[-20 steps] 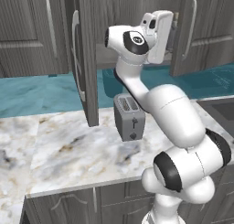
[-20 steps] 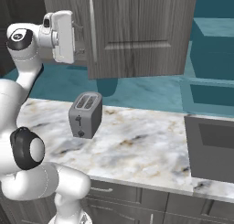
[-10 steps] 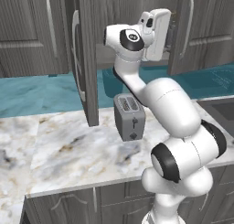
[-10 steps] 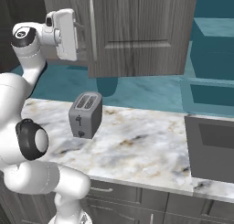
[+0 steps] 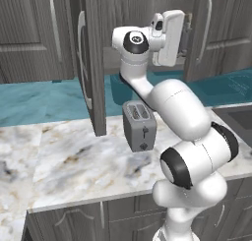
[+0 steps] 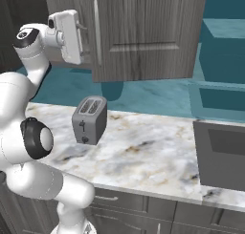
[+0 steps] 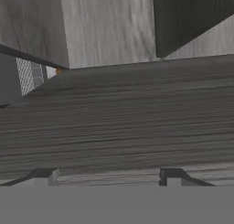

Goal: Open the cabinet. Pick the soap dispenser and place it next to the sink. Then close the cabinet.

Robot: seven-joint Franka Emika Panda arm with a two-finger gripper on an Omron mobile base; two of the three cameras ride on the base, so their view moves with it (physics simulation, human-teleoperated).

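No legible text, label, brand, number or sign found in any view. The cabinet (image 6: 143,32) doors, their bar handles, the toaster (image 5: 140,126) and the marble tabletop (image 6: 153,152) carry no markings. The toaster's front shows small dark controls, unlettered at this resolution.

The white-and-brown marble desk (image 5: 69,161) carries a grey two-slot metal toaster (image 5: 139,125), standing upright near its centre. At three o'clock, the dark grey rectangular sink (image 6: 224,156) is set in.
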